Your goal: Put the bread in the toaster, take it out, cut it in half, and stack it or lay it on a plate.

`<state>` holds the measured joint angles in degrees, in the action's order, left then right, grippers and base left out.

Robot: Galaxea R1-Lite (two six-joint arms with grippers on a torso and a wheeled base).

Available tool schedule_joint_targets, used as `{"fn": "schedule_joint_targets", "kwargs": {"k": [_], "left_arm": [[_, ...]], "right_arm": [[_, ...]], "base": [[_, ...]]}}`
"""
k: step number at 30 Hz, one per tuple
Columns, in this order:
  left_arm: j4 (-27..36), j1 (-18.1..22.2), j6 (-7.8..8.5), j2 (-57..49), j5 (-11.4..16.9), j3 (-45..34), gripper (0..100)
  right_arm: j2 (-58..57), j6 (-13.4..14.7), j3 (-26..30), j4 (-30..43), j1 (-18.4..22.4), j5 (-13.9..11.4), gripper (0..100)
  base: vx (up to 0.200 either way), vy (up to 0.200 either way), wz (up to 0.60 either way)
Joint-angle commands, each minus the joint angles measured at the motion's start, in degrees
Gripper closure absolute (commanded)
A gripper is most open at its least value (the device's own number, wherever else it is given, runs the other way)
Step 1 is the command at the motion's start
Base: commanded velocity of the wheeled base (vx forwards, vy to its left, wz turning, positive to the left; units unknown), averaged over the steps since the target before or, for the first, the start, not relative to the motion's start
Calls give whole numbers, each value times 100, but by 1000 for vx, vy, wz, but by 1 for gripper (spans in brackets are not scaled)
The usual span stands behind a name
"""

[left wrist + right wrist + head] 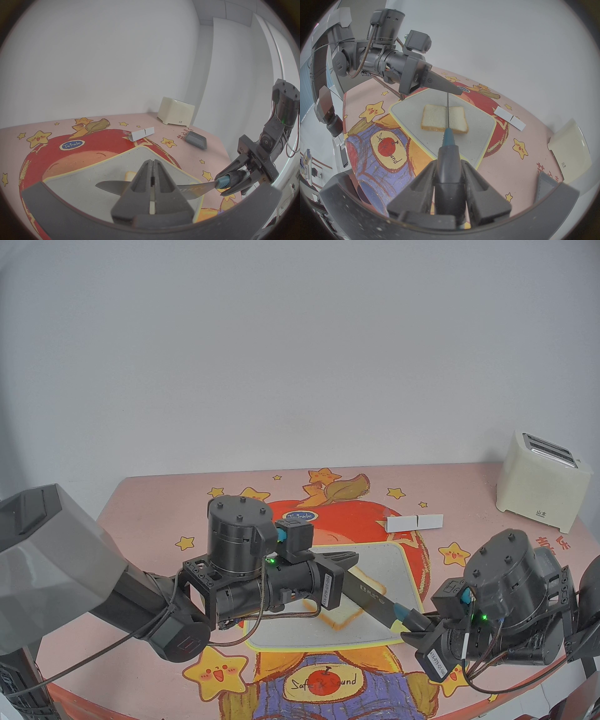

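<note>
The bread (444,118) lies on the board (406,109), lower centre in the head view. The knife (375,601) is clamped by the right gripper (449,162). The left gripper (153,162) is closed on nothing above the blade. The slice could be dragged or torn if the blade is pressed unevenly.

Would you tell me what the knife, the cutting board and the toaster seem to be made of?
Knife: thin grey blade, likely steel; black and teal handle, probably plastic.
Cutting board: speckled grey matte, yellow rim, perhaps plastic.
Toaster: cream matte casing, plastic or painted metal.
</note>
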<state>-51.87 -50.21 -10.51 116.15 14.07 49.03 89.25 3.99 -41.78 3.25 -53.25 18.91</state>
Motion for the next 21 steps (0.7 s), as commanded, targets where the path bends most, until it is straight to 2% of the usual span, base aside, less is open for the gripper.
{"fn": "schedule_joint_targets", "kwargs": {"k": [1, 10, 21], "left_arm": [[-16, 3, 5, -5, -1, 10, 100], [-16, -6, 5, 13, -9, -60, 100], [-25, 3, 5, -14, -9, 19, 100]], "right_arm": [[31, -3, 12, 17, -1, -1, 100], [23, 6, -138, -53, -1, -1, 100], [49, 14, -23, 8, -1, -1, 100]], "base": [[0, 0, 0], [0, 0, 0], [0, 0, 0]]}}
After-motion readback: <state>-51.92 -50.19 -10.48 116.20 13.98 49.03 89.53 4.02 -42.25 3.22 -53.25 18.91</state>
